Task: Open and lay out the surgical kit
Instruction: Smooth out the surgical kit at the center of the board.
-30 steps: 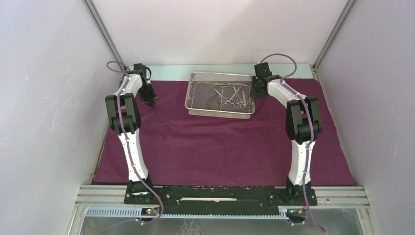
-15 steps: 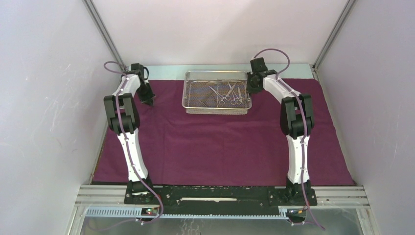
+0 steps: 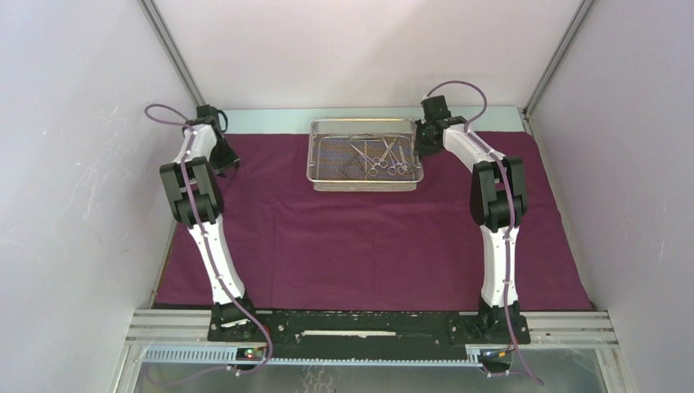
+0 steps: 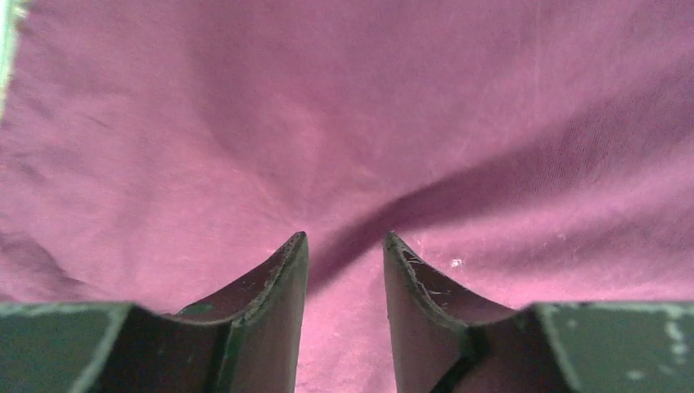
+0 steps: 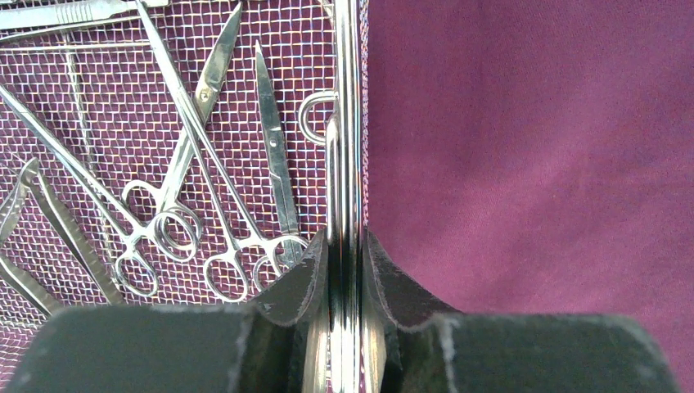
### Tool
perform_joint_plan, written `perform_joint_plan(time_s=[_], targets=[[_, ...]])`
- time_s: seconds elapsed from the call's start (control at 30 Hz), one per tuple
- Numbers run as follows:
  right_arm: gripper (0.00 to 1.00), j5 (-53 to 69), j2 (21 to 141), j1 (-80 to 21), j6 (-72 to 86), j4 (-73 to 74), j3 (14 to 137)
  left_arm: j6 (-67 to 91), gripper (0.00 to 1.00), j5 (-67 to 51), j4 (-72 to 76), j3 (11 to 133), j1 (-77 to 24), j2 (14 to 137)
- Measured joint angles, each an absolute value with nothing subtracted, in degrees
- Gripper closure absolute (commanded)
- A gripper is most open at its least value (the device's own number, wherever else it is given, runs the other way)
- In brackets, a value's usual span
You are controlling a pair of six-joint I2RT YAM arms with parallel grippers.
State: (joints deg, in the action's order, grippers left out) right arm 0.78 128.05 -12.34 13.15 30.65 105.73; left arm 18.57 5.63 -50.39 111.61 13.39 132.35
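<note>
Mesh tray [image 3: 364, 186] sits far-centre on the spread maroon cloth [image 3: 368, 246], with the instruments [image 5: 196, 188] inside. Right gripper [image 5: 345, 239] pinches the tray's right rim. Left gripper [image 4: 346, 243] is parted and empty over the cloth's far-left. Step, judged: positioning the tray. Next: release the rim and pull back empty.

Right gripper [image 5: 346, 246] on the wire-mesh tray [image 5: 348, 82] wall.
I see both fingers [image 5: 299, 286] pinching its upright edge; steel instruments [image 5: 274, 147] lie inside near that edge, maroon cloth [image 5: 532, 164] outside.
</note>
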Motion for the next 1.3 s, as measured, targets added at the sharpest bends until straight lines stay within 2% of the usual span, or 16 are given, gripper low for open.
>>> perform_joint_plan(time_s=[0.03, 0.1, 0.17, 0.27, 0.33, 0.43, 0.57, 0.7, 1.03, 1.3], targets=[[0.93, 0.8, 128.0, -12.3, 13.1, 30.7, 105.7, 18.5, 0.51, 6.0, -50.5, 112.3, 13.8, 132.4], [0.86, 1.0, 128.0, -12.2, 13.1, 30.8, 105.8, 18.5, 0.49, 7.0, -50.9, 114.3, 14.2, 132.7], [0.66, 1.0, 128.0, -12.1, 13.1, 30.9, 105.8, 18.5, 0.44, 7.6, -51.2, 116.3, 14.2, 133.0], [0.42, 0.8, 128.0, -11.9, 13.7, 30.9, 105.8, 18.6, 0.39, 7.9, -51.3, 117.6, 14.2, 133.0], [0.33, 0.5, 128.0, -11.3, 14.2, 30.9, 105.8, 18.6, 0.34, 7.9, -51.3, 117.8, 14.2, 133.0], [0.25, 0.1, 128.0, -10.7, 14.6, 31.1, 105.8, 18.6, 0.22, 7.7, -51.6, 117.8, 14.0, 133.0], [0.2, -1.0, 126.8, -10.5, 15.8, 32.9, 105.8, 18.7, 0.13, 6.8, -51.0, 116.7, 13.4, 131.3], [0.16, -2.4, 120.8, -10.5, 17.5, 33.3, 102.4, 20.3, 0.01, 4.7, -47.1, 106.3, 12.0, 122.3], [0.12, -4.4, 100.6, -12.1, 22.3, 31.4, 86.8, 28.2, 0.0, -2.6, -34.0, 73.8, 9.5, 94.7], [0.1, -2.8, 94.1, -9.6, 31.3, 26.3, 63.6, 37.6, 0.0, -9.8, -25.0, 53.1, 15.1, 93.2]])
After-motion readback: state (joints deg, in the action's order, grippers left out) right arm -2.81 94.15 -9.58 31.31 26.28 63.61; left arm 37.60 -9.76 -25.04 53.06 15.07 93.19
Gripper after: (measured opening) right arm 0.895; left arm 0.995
